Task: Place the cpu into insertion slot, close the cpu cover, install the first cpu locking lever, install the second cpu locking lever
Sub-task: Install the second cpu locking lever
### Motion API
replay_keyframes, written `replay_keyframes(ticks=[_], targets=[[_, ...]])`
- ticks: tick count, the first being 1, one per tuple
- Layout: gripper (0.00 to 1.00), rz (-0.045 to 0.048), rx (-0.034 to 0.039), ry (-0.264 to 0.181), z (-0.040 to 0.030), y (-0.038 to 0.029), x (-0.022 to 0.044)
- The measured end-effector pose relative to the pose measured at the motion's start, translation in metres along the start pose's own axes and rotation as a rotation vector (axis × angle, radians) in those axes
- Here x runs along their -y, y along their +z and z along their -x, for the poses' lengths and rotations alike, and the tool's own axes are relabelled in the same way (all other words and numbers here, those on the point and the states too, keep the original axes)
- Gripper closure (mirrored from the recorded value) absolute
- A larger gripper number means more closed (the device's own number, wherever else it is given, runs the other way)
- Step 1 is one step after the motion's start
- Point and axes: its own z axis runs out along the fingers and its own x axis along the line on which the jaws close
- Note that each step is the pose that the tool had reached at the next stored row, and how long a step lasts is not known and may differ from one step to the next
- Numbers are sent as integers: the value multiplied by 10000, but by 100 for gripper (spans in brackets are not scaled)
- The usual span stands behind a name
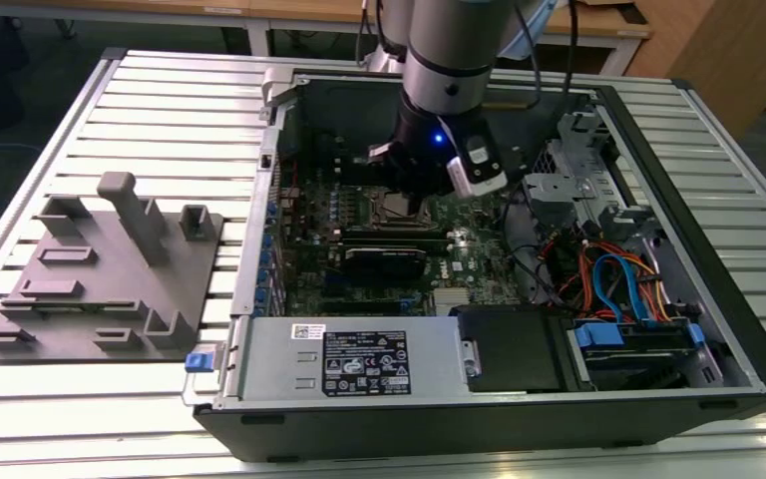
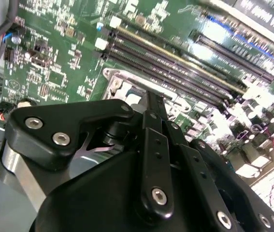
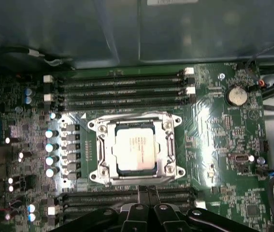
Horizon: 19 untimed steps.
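cpu (image 3: pixel 135 147) seated in insertion slot (image 3: pixel 103 145), end effector (image 3: pixel 148 193) just beside

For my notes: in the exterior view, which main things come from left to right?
Grey fixture plate → power supply box → arm → drive cage → blue cables.

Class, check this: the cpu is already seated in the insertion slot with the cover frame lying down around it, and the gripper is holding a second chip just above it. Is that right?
Not quite. The gripper holds nothing; no second chip is there. In the first wrist view its fingertips sit by the socket's edge, near the memory slots. The rest stands: the cpu sits in the insertion slot, with the cpu cover down around it.
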Motion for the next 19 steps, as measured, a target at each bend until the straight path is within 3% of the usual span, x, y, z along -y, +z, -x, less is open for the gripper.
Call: replay_keyframes(ticks=[6, 19], targets=[[90, 4, 0, 0, 9, -9, 122], [90, 7, 0, 0, 10, -10, 130]])
